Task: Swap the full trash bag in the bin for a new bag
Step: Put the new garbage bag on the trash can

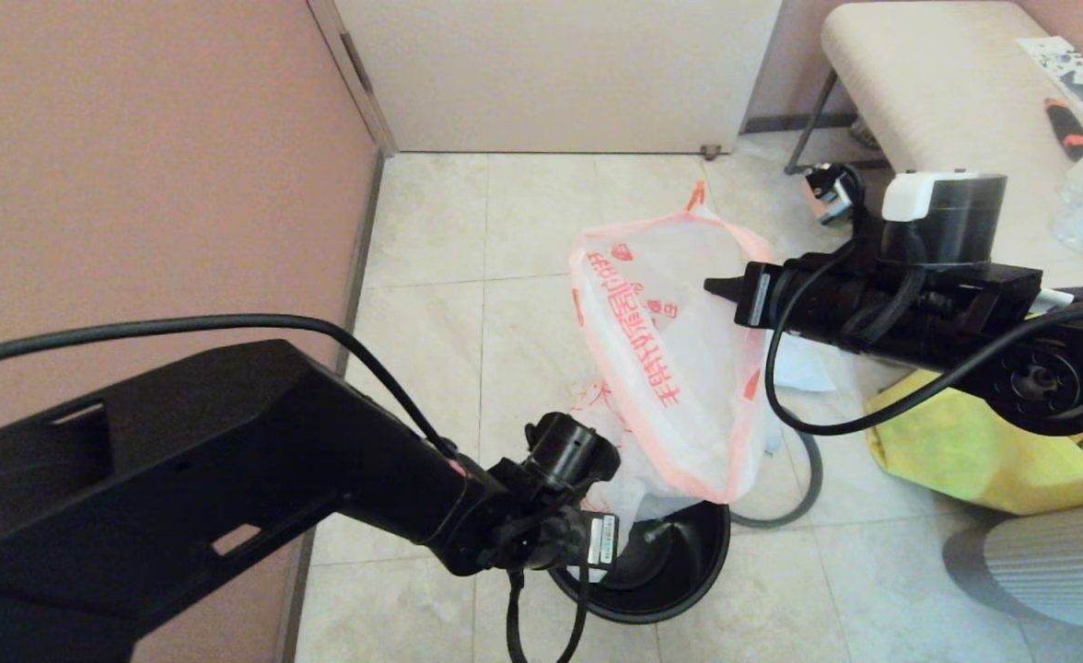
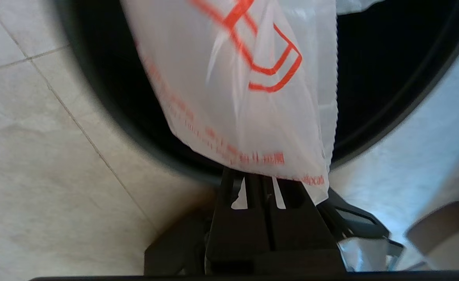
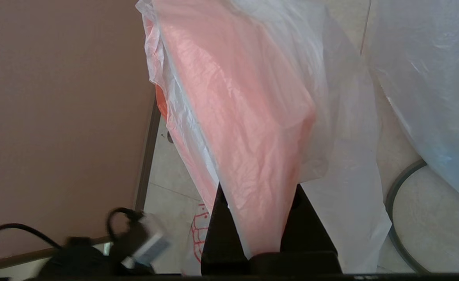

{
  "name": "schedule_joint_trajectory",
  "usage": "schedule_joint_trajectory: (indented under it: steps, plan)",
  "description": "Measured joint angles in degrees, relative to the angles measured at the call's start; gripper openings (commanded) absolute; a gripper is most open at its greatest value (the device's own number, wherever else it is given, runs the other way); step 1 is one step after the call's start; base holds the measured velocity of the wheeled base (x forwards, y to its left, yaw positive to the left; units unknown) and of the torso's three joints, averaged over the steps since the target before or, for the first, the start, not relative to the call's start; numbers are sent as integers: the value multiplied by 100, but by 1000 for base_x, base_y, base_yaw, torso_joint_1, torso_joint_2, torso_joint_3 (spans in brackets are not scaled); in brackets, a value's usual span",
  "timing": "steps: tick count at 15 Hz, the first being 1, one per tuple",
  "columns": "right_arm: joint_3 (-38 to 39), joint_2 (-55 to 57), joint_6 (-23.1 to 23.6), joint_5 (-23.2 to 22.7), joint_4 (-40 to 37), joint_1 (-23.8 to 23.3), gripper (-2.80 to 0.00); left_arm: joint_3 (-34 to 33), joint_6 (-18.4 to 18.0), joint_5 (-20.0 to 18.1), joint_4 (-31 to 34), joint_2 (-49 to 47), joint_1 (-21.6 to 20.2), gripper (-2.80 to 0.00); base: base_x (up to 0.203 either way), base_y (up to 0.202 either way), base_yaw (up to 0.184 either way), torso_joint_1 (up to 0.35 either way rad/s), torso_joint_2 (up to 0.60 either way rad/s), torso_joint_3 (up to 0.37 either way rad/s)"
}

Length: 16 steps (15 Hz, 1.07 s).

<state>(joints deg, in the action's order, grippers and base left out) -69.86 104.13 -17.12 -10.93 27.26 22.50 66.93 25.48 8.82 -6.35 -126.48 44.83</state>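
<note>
Both grippers, left gripper (image 2: 266, 183) and right gripper (image 3: 258, 218), pinch the new bag (image 1: 666, 354) over the bin (image 1: 680, 575); lining remains undone.

1. The new bag (image 1: 666, 359): thin translucent white plastic with orange-red lettering and pinkish-orange edging. Hangs raised and tilted, stretched from a high corner down to the bin's mouth. Shows no bottles inside. Dips its lower end just over the black opening.
2. The bin (image 1: 680, 589): small, round, black plastic. Stands upright on the tiled floor, unlined, dark inside. Lacks its grey ring (image 1: 813, 479), which lies flat on the floor just beside it.
3. The full trash bag (image 3: 428, 78): translucent whitish film with a bluish tinge. Sits on the floor beside the new bag, mostly hidden; contents not discernible.
</note>
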Motion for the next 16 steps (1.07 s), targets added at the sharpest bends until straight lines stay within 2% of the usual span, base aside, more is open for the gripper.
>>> schedule_joint_trajectory:
  steps: [2,5,9,11,13,16]
  plan:
    - [50,-37,-2,-6,-1,-2,-280,520,-57,295,268,-408,64,-280,0,0,0,0,0,0]
    - [342,-252,-5,-35,8,43,-280,1393,-354,977,381,-1160,19,-280,0,0,0,0,0,0]
    - [720,-497,5,-83,30,56,-280,2169,-471,1272,409,-1835,-15,-280,0,0,0,0,0,0]
    - [825,-543,17,-80,28,100,-280,2102,-426,1350,371,-1823,-17,-280,0,0,0,0,0,0]
    - [884,-539,23,-79,19,146,-280,1683,-295,1355,215,-1433,30,-280,0,0,0,0,0,0]
    - [895,-482,23,-77,18,220,-280,616,242,1325,-301,-675,87,-280,0,0,0,0,0,0]
